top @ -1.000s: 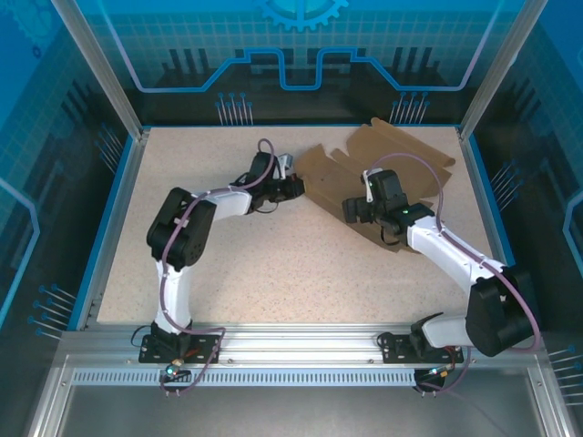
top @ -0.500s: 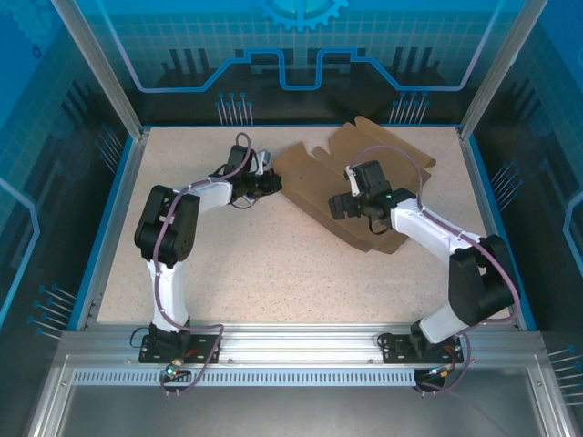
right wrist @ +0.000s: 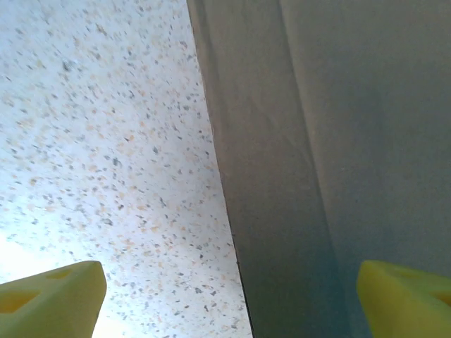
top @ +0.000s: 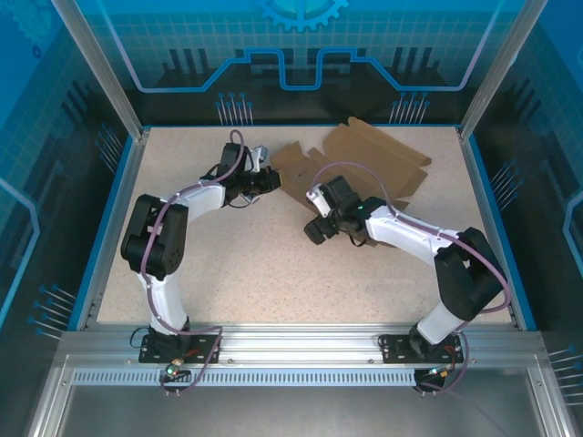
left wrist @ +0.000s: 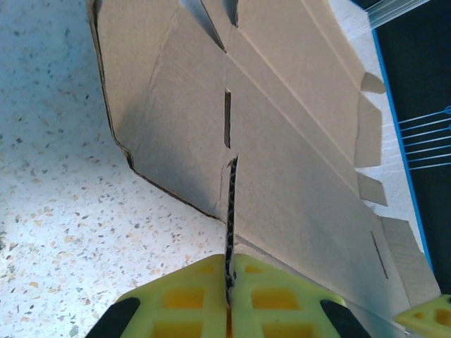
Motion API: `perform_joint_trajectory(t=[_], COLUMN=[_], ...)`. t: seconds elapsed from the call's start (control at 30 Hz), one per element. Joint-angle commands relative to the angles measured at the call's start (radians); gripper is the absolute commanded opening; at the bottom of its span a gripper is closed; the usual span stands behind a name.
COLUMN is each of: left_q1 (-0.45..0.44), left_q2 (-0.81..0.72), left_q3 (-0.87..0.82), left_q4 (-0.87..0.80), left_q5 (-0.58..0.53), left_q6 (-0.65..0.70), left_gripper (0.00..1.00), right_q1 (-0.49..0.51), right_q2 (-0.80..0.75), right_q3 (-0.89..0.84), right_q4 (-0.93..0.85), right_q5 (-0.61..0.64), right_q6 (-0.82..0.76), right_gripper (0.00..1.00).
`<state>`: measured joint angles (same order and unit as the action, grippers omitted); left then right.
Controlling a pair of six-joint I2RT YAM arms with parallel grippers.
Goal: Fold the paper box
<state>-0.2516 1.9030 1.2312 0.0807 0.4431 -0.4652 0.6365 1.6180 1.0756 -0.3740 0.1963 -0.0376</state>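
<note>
Left end effector (left wrist: pixel 227 294), pinched shut on an edge of the paper box (top: pixel 373 159), has dragged the flat sheet leftward, spread ahead of it, while the right end effector (right wrist: pixel 227 289), wide open and empty, now straddles the sheet's near edge, so repositioning, not folding, seems underway.

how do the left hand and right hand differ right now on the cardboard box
The left hand is shut, pinching an edge of the paper box. The right hand is open, its fingers spread wide and gripping nothing. In the top view the left hand meets the box from its left side and the right hand from its near side. Both have yellow fingers and sit at the box's edge.
</note>
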Motion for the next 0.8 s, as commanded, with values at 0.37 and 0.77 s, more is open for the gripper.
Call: perform_joint_trajectory(t=[0.37,0.77], left_q1=[-0.001,-0.002], left_q2=[-0.086,-0.118], left_q3=[-0.072,-0.094], left_q4=[0.045,0.037], left_q5=[0.03,0.021], left_q6=[-0.029,-0.029], left_gripper=[0.09,0.12], right_q1=[0.065,0.134], right_q2=[0.013,0.074], right_q3=[0.001,0.021], right_q4=[-0.063,-0.028], right_q5=[0.253,0.398], right_q6=[-0.074,-0.121], right_gripper=[0.85,0.42])
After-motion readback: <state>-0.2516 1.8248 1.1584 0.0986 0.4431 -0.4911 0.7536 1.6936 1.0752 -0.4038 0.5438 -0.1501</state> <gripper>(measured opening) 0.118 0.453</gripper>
